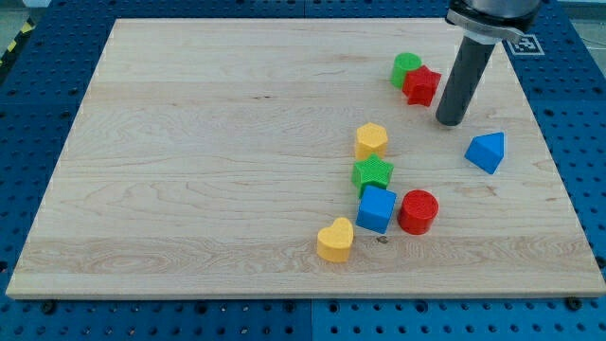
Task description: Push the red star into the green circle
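Note:
The red star (422,85) lies near the view's top right, touching the green circle (406,68), which sits just up and left of it. My tip (451,121) is the lower end of a dark rod coming down from the view's top right. It stands just right of and slightly below the red star, a small gap apart.
A blue triangular block (487,152) lies right of and below my tip. Lower, in the middle, lie a yellow hexagon (371,140), a green star (373,174), a blue cube (377,208), a red cylinder (418,211) and a yellow heart (335,240). The board's right edge (554,161) is near.

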`<action>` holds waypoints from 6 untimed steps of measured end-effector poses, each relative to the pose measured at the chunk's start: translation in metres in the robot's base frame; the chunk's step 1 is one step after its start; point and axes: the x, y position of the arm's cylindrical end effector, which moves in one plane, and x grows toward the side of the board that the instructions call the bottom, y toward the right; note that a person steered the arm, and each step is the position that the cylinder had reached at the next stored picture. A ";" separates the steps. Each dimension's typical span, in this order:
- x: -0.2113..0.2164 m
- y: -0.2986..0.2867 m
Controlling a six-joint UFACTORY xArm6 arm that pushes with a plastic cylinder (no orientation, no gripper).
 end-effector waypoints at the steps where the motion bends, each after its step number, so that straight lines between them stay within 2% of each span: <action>1: -0.011 0.000; 2: -0.030 0.000; 4: -0.033 -0.039; 6: -0.031 -0.045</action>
